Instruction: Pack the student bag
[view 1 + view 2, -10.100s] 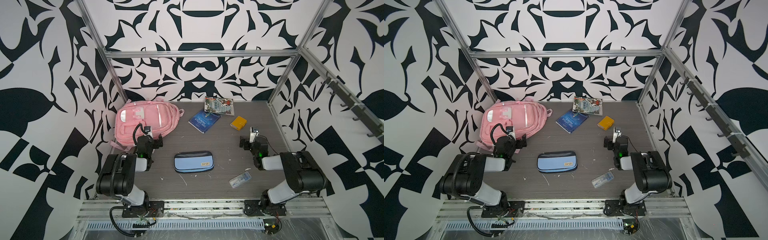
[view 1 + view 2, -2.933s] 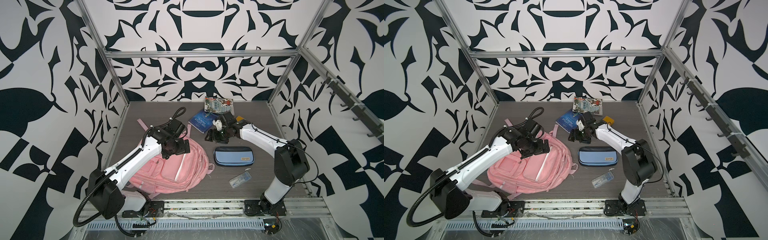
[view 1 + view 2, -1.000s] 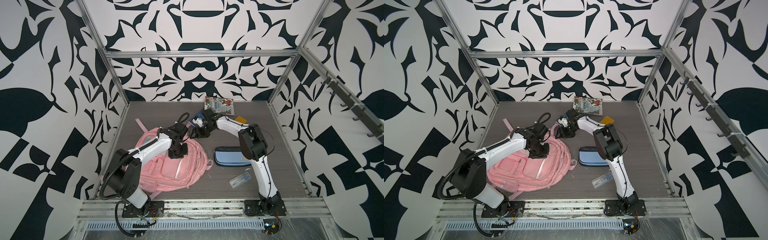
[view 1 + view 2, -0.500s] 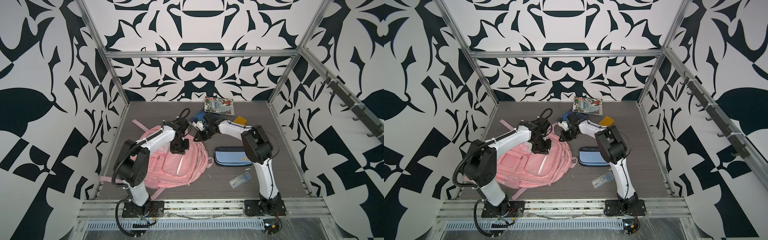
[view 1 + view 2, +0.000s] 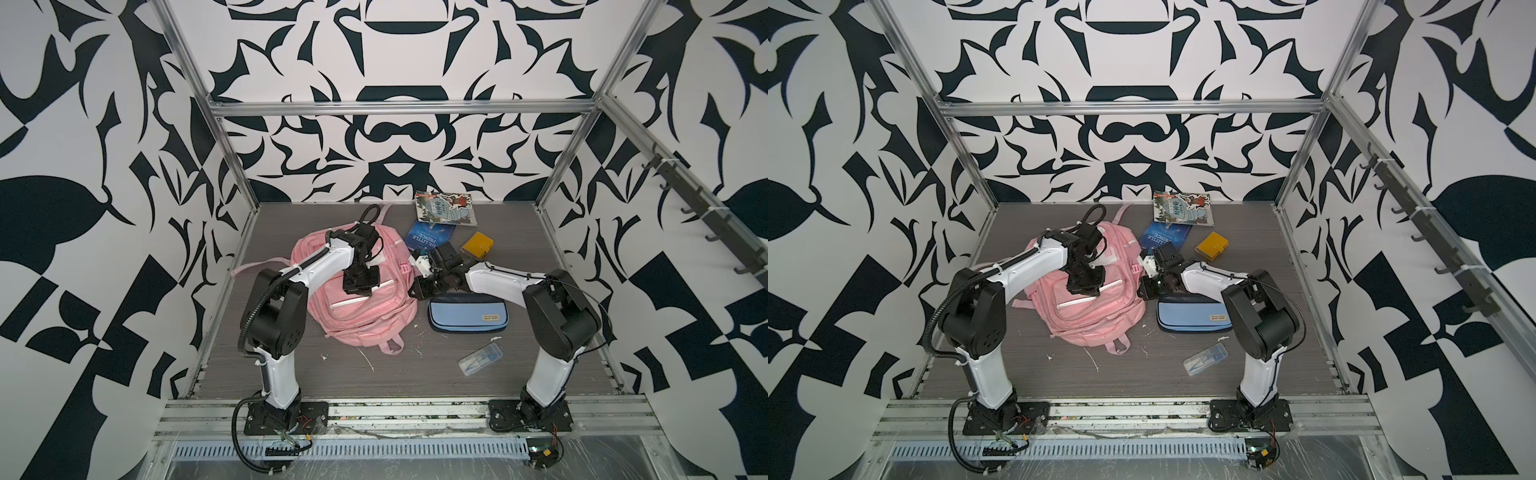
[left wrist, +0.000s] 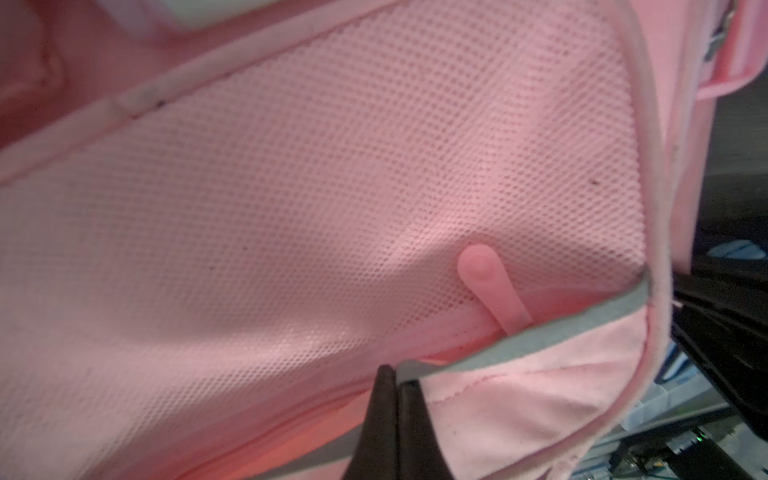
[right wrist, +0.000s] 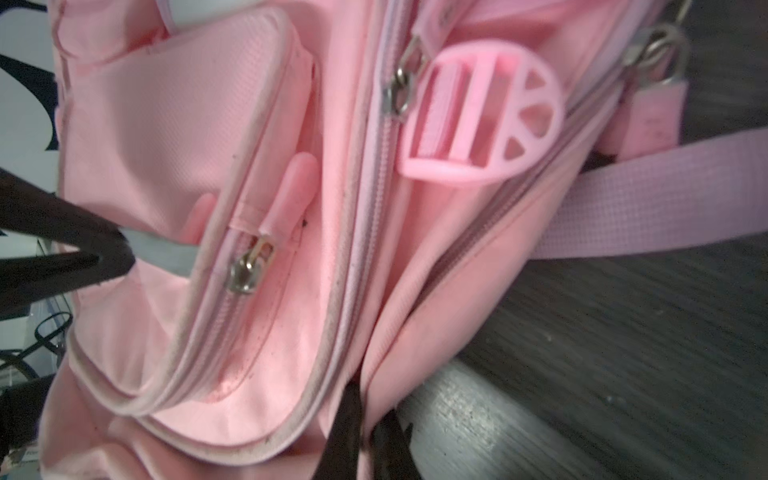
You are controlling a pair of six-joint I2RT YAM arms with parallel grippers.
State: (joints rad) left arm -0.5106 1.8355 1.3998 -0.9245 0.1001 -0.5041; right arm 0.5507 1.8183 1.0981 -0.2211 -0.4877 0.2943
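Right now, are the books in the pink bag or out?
Out: the blue book and the comic book lie on the table beside the pink bag.

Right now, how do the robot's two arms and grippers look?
Left arm and right arm: white shells, bulky black joints. A ribbed black cable loops beside the left; thin black wires follow the right. Left gripper and right gripper are black.

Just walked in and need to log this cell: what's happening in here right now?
Both arms are working on the student bag, which lies on the table. The left gripper is pinched on a grey strip at a front pocket. The right gripper is pinched on fabric at the bag's side. The pencil case, blue book, picture book, yellow case and clear plastic box lie outside the bag.
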